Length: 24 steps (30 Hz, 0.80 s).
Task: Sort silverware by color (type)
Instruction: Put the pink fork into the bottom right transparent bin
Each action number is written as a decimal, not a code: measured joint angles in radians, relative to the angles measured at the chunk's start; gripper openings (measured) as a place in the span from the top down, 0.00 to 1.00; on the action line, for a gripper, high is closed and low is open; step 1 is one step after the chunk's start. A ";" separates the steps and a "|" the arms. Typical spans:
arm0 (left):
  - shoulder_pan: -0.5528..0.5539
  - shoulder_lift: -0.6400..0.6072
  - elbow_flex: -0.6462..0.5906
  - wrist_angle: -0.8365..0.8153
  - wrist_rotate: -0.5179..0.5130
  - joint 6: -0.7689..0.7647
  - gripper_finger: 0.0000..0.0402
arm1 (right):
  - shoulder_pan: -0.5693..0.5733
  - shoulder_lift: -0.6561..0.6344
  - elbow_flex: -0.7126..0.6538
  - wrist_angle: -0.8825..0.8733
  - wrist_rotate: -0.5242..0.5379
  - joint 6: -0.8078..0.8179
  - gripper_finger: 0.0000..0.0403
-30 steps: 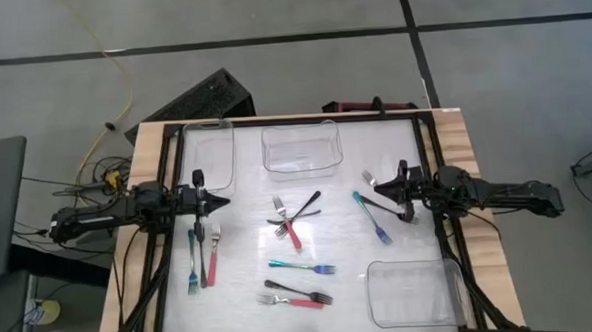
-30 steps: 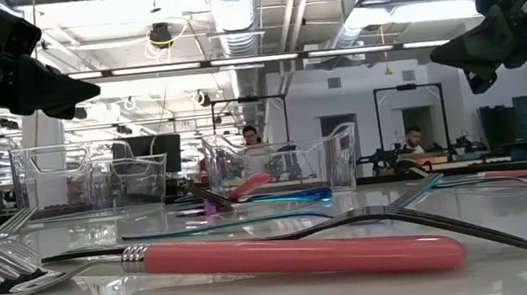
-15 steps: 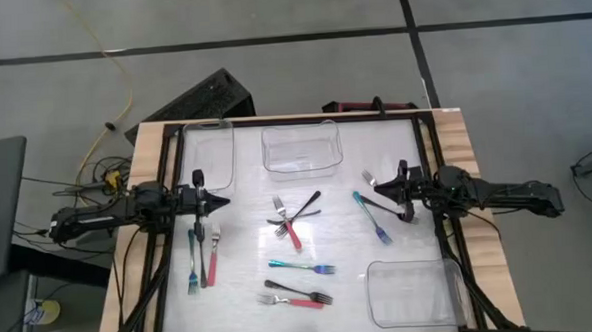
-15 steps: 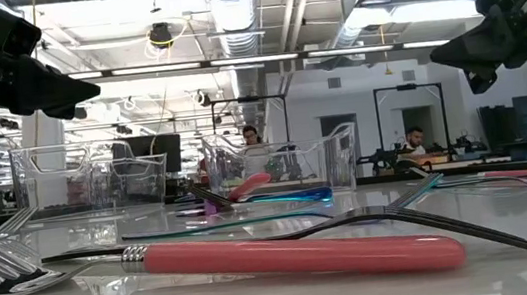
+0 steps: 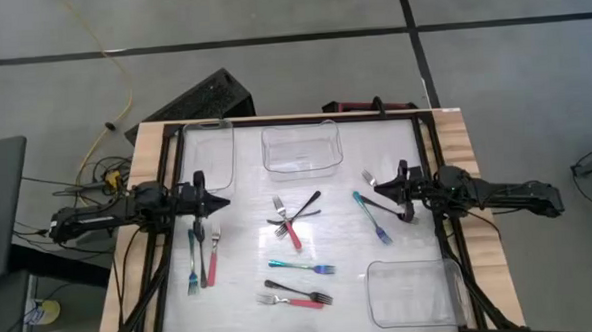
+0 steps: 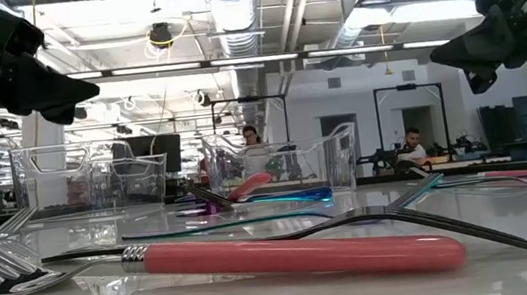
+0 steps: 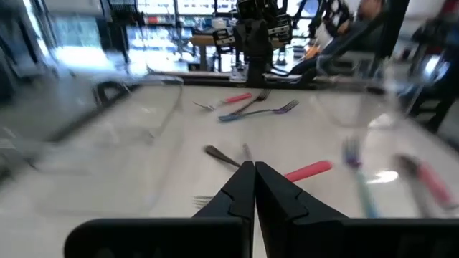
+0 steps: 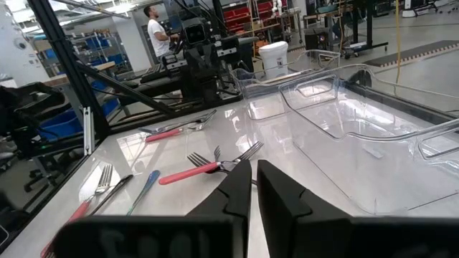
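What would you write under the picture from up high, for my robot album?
Two robot arms wait with empty hands, left hand and right hand, over scattered colourful forks and three clear tubs.

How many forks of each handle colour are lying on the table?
Seen from above:
red-handled forks: 4
blue or teal-handled forks: 3
black-handled forks: at least 3; the crossed pile in the middle is hard to separate and may hide another
Total: at least 10

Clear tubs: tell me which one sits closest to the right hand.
The tub at the table's far edge, in the middle; the other two tubs sit at the far left and near right corners.
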 joint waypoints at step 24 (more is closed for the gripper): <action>0.000 0.031 0.031 0.206 -0.048 -0.522 1.00 | -0.002 0.000 0.000 0.150 0.029 -0.041 0.87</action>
